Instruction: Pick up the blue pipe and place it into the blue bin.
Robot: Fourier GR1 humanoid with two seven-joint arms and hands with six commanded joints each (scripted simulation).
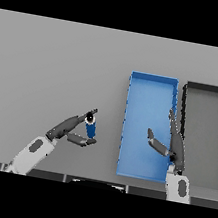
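Head view: short blue rigid-looking pipe (91,126) with a dark open end sits upright between your left hand's open fingers and thumb, not yet gripped, left of the blue rectangular bin (155,79). Likely light, stiff and smooth, so grip mid-length or it may slip. Right hand (171,145) hangs over the bin's right edge, fingers straight, holding nothing. Dark grey bin (209,88) stands beside it on the grey desk (52,65).

pipe (91,127) left of bin (152,88); tray (208,88) right
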